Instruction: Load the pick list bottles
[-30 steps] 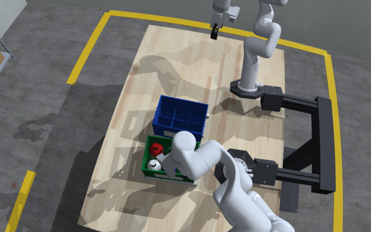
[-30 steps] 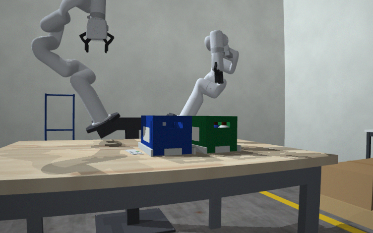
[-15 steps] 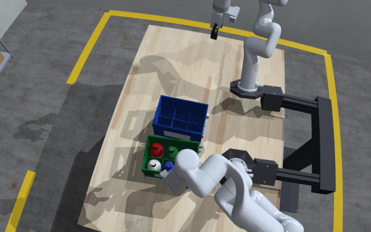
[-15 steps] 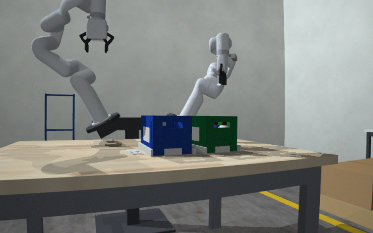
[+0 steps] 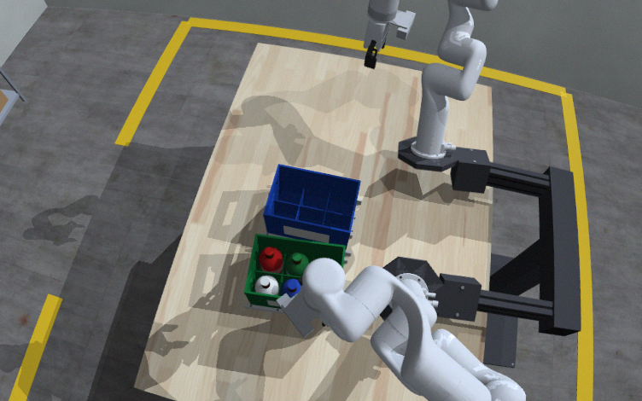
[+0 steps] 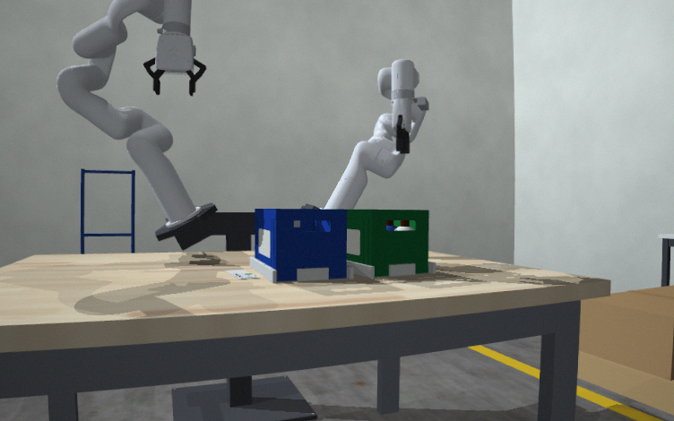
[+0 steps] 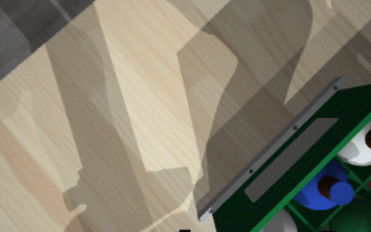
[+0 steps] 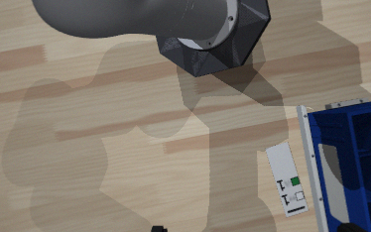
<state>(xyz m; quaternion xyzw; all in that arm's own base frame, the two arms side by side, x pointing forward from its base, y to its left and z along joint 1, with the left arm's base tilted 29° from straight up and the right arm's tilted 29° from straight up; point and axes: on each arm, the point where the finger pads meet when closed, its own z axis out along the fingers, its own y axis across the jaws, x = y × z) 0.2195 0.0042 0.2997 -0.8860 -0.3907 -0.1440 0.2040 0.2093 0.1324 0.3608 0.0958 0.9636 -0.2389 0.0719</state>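
Inside green crate (image 5: 302, 243) (image 6: 397, 250) (image 7: 235, 213) — bottles (image 5: 271, 260) (image 6: 404, 228) (image 7: 313, 194) (upright)
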